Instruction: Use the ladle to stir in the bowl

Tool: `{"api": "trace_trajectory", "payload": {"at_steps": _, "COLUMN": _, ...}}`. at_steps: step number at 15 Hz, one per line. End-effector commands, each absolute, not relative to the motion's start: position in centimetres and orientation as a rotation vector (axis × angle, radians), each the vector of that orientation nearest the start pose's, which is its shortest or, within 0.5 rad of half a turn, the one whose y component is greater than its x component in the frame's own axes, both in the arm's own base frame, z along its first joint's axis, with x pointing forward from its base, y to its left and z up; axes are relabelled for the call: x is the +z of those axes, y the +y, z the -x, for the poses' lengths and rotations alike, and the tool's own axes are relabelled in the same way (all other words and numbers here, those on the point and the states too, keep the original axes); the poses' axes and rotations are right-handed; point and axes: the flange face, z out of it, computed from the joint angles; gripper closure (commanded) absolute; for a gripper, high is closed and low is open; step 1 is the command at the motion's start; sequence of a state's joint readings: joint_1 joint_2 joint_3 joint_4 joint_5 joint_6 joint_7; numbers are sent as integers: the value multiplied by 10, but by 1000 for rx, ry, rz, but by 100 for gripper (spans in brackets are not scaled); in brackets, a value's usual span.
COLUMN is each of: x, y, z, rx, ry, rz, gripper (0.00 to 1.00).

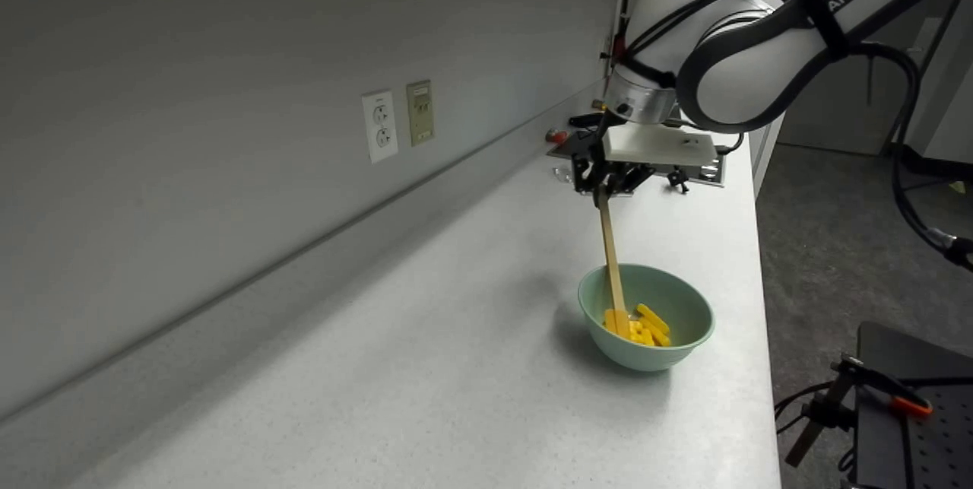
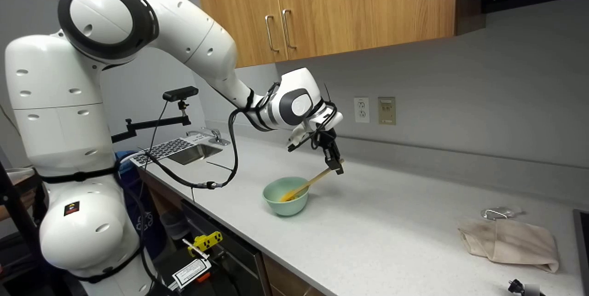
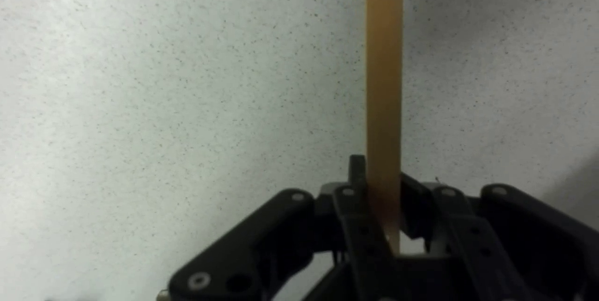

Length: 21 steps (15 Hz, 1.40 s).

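Observation:
The ladle has a pale tan handle and a yellow-orange scoop end; it shows in both exterior views (image 1: 610, 246) (image 2: 315, 180). Its handle also runs up the wrist view (image 3: 383, 71). The bowl, pale green-teal, stands upright on the counter in both exterior views (image 1: 646, 358) (image 2: 286, 208). Yellow stick-like pieces (image 1: 654, 328) lie in it. The scoop end is inside the bowl among them, with the handle leaning on or close over the rim. My gripper (image 1: 602, 194) (image 2: 337, 165) (image 3: 383, 181) is shut on the upper handle, above and beside the bowl. The bowl is out of the wrist view.
The bowl stands near the counter's front edge (image 1: 762, 367). A wall with outlets (image 1: 380, 125) runs along the back, under a wooden cabinet (image 2: 340, 10). A sink (image 2: 195, 153), a folded beige cloth (image 2: 511, 243) and a clear object (image 2: 499, 213) are on the counter.

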<state>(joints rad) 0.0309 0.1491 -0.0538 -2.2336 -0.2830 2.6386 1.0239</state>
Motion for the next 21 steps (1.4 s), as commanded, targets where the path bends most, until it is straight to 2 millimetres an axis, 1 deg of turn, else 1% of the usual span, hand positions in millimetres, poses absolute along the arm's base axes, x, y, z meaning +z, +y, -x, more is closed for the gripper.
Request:
{"api": "trace_trajectory", "payload": {"at_steps": 1, "x": 337, "y": 1, "z": -558, "rx": -593, "ry": 1244, "rz": 2881, "gripper": 98}}
{"api": "trace_trajectory", "payload": {"at_steps": 4, "x": 342, "y": 8, "z": -550, "rx": -657, "ry": 1235, "rz": 2910, "gripper": 98}}
{"api": "trace_trajectory", "payload": {"at_steps": 10, "x": 346, "y": 21, "z": -528, "rx": -660, "ry": 1231, "rz": 2931, "gripper": 98}}
{"api": "trace_trajectory", "payload": {"at_steps": 12, "x": 351, "y": 20, "z": -521, "rx": -650, "ry": 1223, "rz": 2926, "gripper": 98}}
{"api": "trace_trajectory", "payload": {"at_steps": 15, "x": 359, "y": 16, "z": -511, "rx": -701, "ry": 1228, "rz": 2926, "gripper": 98}}
{"api": "trace_trajectory", "payload": {"at_steps": 21, "x": 369, "y": 6, "z": -503, "rx": -896, "ry": 1228, "rz": 2933, "gripper": 98}}
